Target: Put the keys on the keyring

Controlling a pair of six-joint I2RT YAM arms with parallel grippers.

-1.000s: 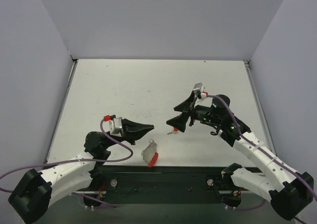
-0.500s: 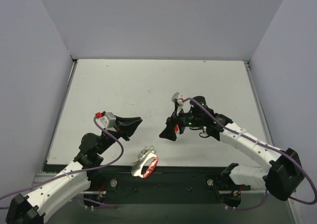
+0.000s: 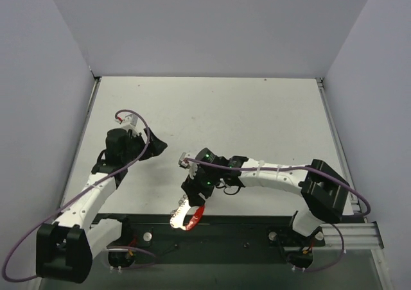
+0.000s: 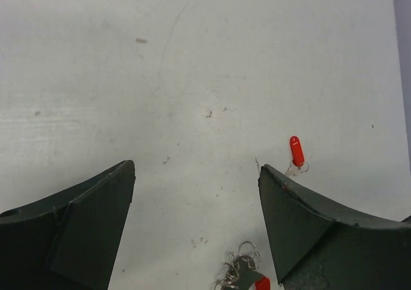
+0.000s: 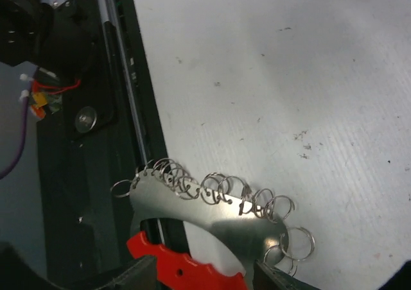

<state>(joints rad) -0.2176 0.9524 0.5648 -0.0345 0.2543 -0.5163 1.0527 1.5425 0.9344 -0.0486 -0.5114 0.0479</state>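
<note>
The key [image 4: 296, 151], tiny with a red head, lies flat on the white table [image 4: 192, 78]; in the top view my right arm covers it. The keyring [image 5: 212, 221] is a curved silver plate carrying several small wire rings, joined to a red band [image 5: 186, 272]. It lies at the table's front edge, partly over the black rail [image 3: 186, 214]. My right gripper [image 5: 202, 280] is down over it, open, with the red band between its fingers. My left gripper [image 4: 196, 169] is open and empty, back on the left [image 3: 156, 145], apart from both.
The black base rail [image 5: 83, 110] with a bolt and red wiring runs just beyond the table's front edge, under part of the keyring. Grey walls [image 3: 205, 27] close in the table on three sides.
My left gripper opened and pulled back to the upper left. My right arm swung left and down to the keyring, jaws narrowing a little. The keyring tipped over the front edge earlier and has since lain still.
</note>
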